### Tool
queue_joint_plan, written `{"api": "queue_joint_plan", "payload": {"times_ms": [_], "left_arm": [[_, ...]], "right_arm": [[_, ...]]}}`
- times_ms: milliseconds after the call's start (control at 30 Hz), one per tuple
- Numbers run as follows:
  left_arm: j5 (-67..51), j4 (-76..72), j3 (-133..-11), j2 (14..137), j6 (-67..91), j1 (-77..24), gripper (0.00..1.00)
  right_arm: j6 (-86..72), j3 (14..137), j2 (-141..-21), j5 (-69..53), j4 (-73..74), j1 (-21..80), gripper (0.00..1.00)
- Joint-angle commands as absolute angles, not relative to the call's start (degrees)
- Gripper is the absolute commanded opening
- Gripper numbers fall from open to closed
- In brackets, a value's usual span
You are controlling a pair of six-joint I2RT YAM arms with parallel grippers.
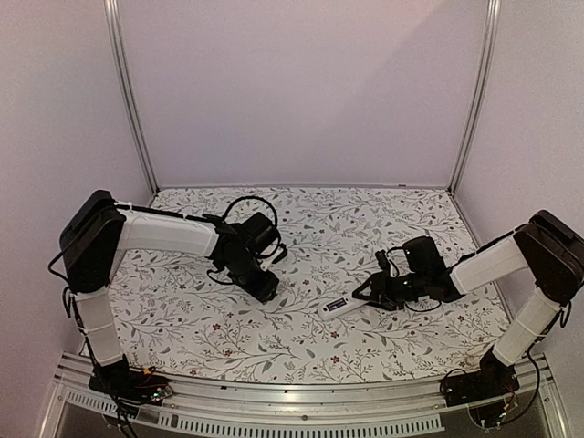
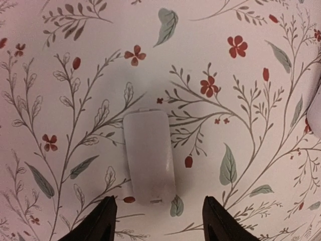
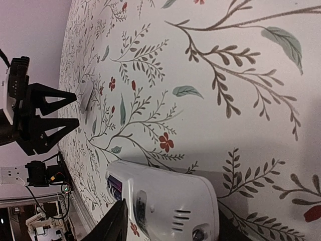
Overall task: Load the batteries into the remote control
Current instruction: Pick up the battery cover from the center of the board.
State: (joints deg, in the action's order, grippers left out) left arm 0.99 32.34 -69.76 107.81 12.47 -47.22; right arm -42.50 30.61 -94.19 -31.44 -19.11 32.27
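Note:
The white remote control (image 1: 338,307) lies right of centre, with its dark window showing in the top view. My right gripper (image 1: 372,292) is closing on its right end. In the right wrist view the remote control (image 3: 170,196) sits between my jaws, and its compartment is open. The dark batteries (image 3: 114,185) lie inside that compartment. My left gripper (image 1: 265,285) is open and low over the table. A white battery cover (image 2: 149,155) lies flat just ahead of the left gripper's (image 2: 160,223) dark fingertips (image 2: 103,223), and nothing is held.
The table (image 1: 301,219) carries a floral cloth. Plain walls and metal posts (image 1: 128,91) close the back and sides. A metal rail (image 1: 301,397) runs along the near edge. The left gripper (image 3: 47,115) and the cover (image 3: 86,98) also show in the right wrist view.

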Motion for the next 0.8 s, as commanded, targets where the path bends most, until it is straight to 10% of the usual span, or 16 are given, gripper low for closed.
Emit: {"api": "queue_joint_plan", "payload": {"times_ms": [0,767], "left_arm": [[0.93,31.86,-70.93,110.52,11.36,-46.48,0.57],[2.43,26.80,-70.14,113.42,9.77,-46.45,0.21]], "right_arm": [[-40.76,31.20,-93.41,-31.18,-16.08,32.70,0.49],[-44.62,31.46,-90.88,-36.92,-22.00,31.69,0.27]]}}
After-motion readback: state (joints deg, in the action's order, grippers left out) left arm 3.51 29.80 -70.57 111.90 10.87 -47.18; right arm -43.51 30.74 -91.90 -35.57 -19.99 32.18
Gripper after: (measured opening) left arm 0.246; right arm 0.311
